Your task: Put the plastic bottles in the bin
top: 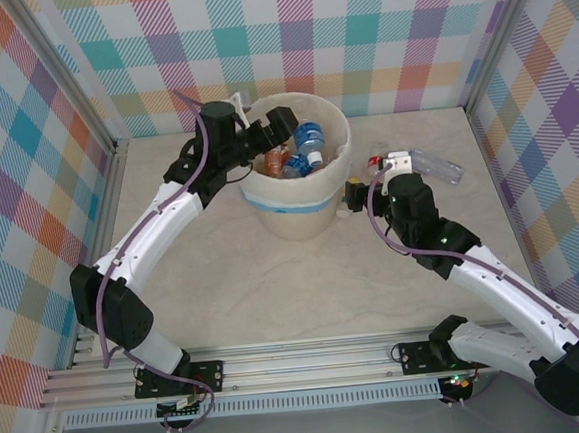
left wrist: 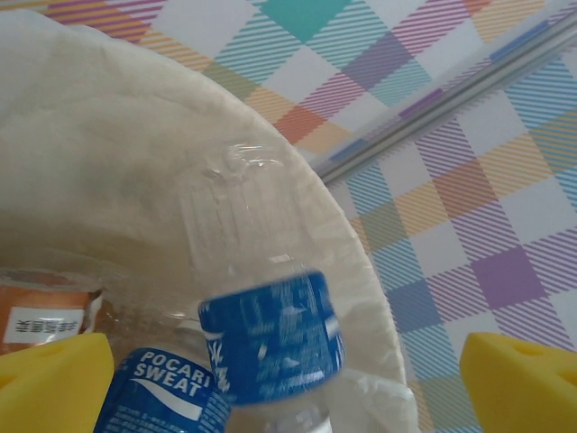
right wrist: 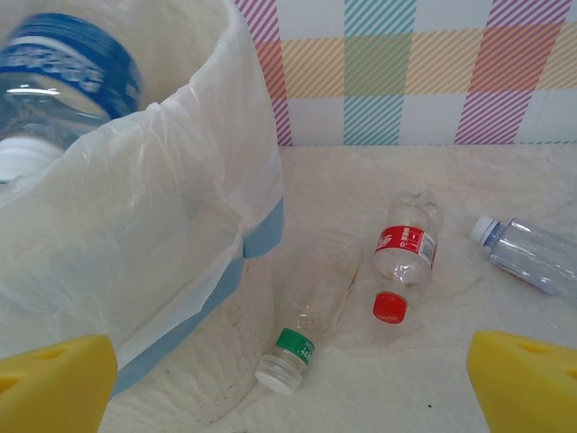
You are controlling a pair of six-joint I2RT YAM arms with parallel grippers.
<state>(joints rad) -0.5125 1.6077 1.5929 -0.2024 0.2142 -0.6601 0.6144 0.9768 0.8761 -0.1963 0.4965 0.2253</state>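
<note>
The bin [top: 292, 216] stands mid-table with several plastic bottles inside. My left gripper [top: 280, 127] hangs open over its mouth. In the left wrist view a blurred blue-labelled bottle [left wrist: 270, 338] lies loose below the wide-apart yellow pads [left wrist: 54, 379], beside a Pocari Sweat bottle [left wrist: 162, 392] and an orange-labelled one [left wrist: 45, 316]. My right gripper [top: 378, 167] is open at the bin's right side. Ahead of it on the table lie a green-banded clear bottle [right wrist: 315, 311], a red-labelled red-capped bottle [right wrist: 406, 248] and a clear white-capped bottle [right wrist: 532, 253].
The bin wall [right wrist: 180, 244] with its blue band rises close on the right gripper's left. Plaid walls enclose the table on three sides. Another view of the clear bottle [top: 436, 168] shows it near the right wall.
</note>
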